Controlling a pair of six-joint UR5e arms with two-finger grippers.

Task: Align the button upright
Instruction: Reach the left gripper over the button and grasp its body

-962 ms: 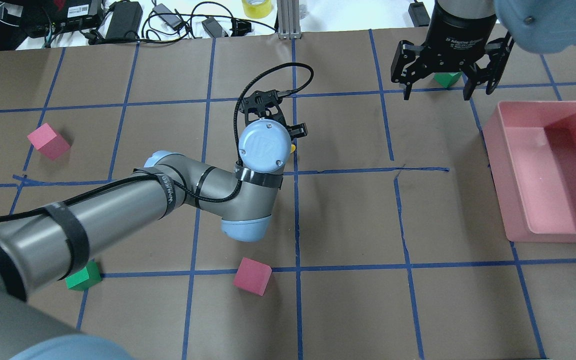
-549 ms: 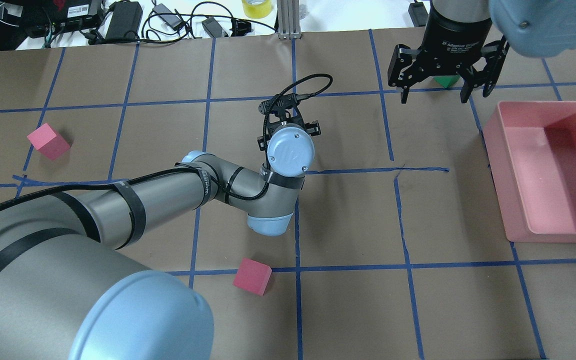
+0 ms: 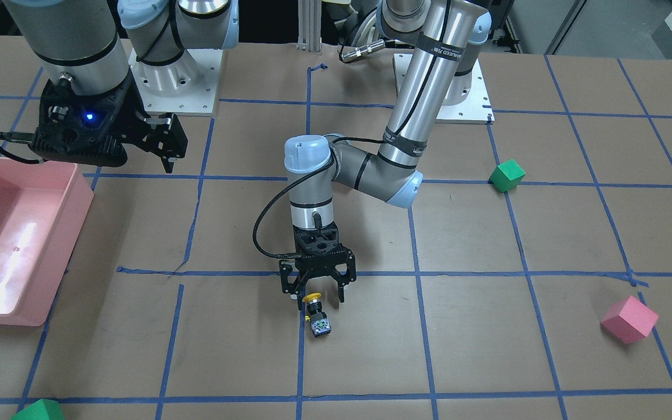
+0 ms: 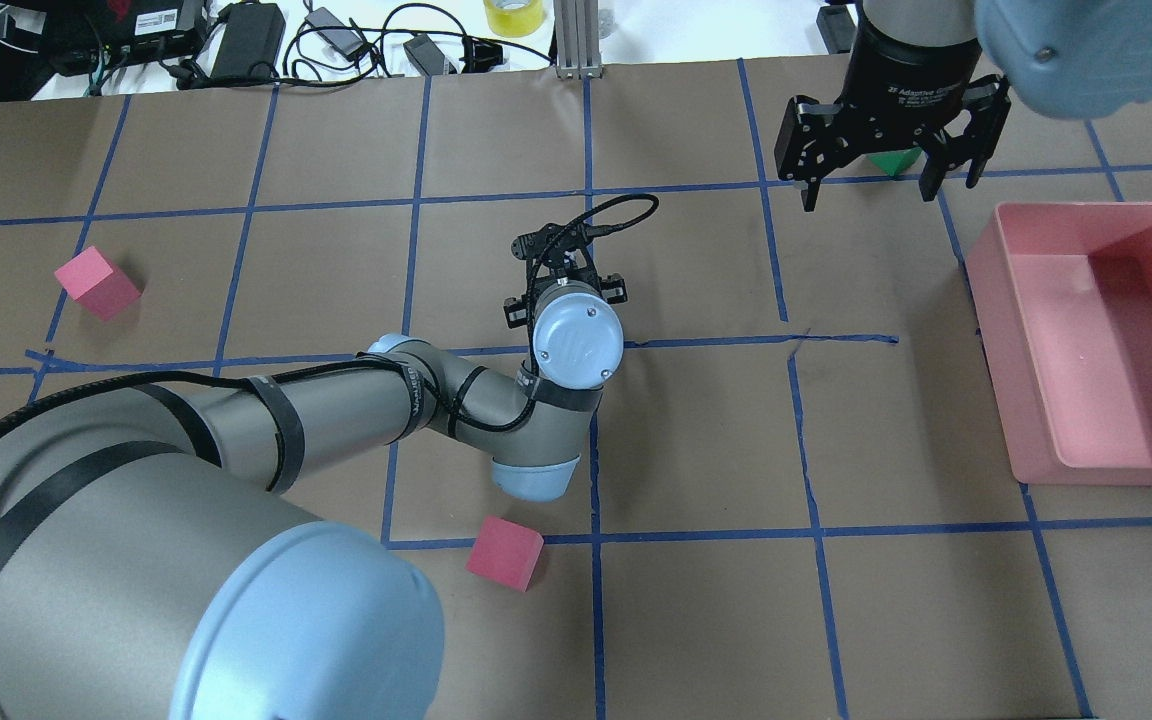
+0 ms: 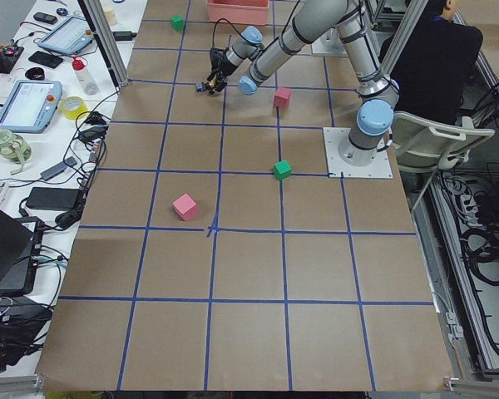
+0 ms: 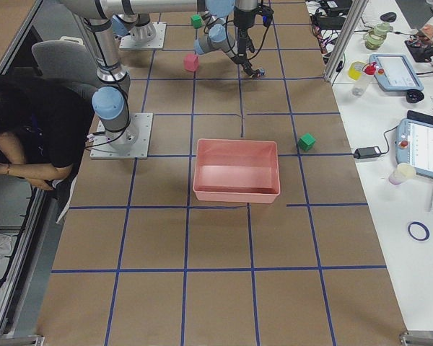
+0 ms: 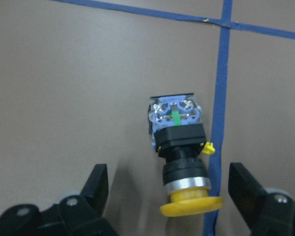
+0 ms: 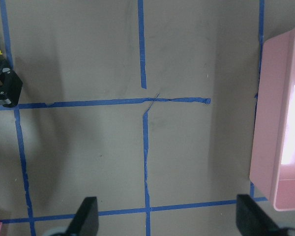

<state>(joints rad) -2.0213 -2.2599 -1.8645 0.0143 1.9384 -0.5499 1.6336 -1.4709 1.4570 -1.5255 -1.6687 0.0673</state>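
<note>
I saw the button (image 7: 181,156) lying on its side beside a tape line (image 7: 217,123), its cap between the left gripper's (image 3: 315,296) spread fingers, untouched. The right gripper (image 4: 870,186) hung high above the table, also spread.

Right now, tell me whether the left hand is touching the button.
Apart. The left wrist view shows the left hand open around the button, which lies on its side; bare table shows between it and both fingers.
</note>
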